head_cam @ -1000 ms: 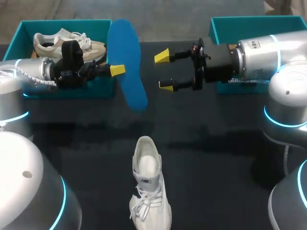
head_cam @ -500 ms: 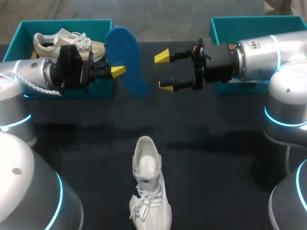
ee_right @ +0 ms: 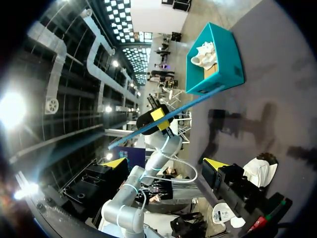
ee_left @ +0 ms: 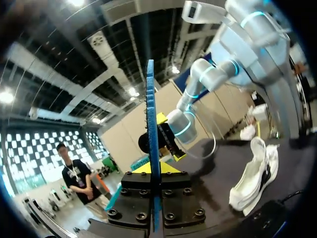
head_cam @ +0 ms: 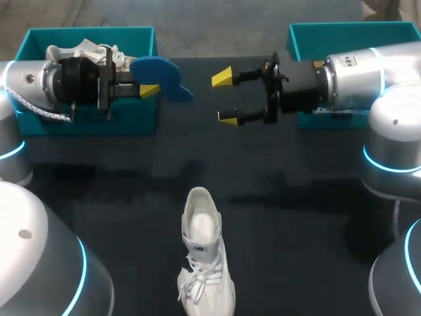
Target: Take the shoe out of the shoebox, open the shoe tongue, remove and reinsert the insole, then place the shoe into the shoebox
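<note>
My left end effector (head_cam: pixel 150 91) is clenched on the blue insole (head_cam: pixel 160 72) and holds it in the air, at the right edge of the left shoebox (head_cam: pixel 85 34), where another shoe (head_cam: pixel 80 50) lies. My right end effector (head_cam: pixel 225 98) is released, its fingers apart, facing the insole without touching it. The white shoe (head_cam: pixel 204 250) rests on the worktop (head_cam: pixel 296 230), well apart from both.

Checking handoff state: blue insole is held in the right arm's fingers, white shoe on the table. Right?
No: the blue insole is held in the left arm's fingers, as the head view shows. The white shoe is on the table.
</note>
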`<state>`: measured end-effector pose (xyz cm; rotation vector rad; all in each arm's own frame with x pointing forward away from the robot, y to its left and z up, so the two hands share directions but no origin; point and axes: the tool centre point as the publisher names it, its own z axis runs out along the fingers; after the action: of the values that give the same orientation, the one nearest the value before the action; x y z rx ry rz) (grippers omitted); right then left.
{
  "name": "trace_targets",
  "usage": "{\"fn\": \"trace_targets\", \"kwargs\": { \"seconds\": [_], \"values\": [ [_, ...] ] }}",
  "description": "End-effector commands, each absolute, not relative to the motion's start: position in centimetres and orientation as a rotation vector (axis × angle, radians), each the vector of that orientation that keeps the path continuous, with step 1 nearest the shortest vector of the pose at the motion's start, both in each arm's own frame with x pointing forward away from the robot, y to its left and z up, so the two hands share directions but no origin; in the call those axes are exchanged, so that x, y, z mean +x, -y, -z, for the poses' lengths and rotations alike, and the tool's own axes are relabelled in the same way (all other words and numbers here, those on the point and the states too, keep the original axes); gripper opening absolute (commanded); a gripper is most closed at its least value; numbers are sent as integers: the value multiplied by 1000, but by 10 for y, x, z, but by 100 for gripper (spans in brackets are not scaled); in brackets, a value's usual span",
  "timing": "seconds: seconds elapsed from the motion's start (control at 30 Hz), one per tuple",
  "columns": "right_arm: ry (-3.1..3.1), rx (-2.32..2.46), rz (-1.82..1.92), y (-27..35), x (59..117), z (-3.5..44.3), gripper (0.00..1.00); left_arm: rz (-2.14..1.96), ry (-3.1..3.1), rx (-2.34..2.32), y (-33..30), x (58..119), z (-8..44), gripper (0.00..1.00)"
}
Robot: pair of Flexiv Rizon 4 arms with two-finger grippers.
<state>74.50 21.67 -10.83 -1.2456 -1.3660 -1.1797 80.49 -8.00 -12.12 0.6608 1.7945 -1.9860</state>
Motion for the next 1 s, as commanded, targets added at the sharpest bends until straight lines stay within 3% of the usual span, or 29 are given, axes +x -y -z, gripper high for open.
{"fn": "trace_targets", "kwargs": {
  "seconds": [0.03,1.0],
  "values": [
    [1366,-1247,1180,-219,745,109,100,1777,-1674,801,82,798,118,0],
    [1366,-1247,1180,-219,745,109,100,1326,-1287,1153,86,798,122,0]
  ]
}}
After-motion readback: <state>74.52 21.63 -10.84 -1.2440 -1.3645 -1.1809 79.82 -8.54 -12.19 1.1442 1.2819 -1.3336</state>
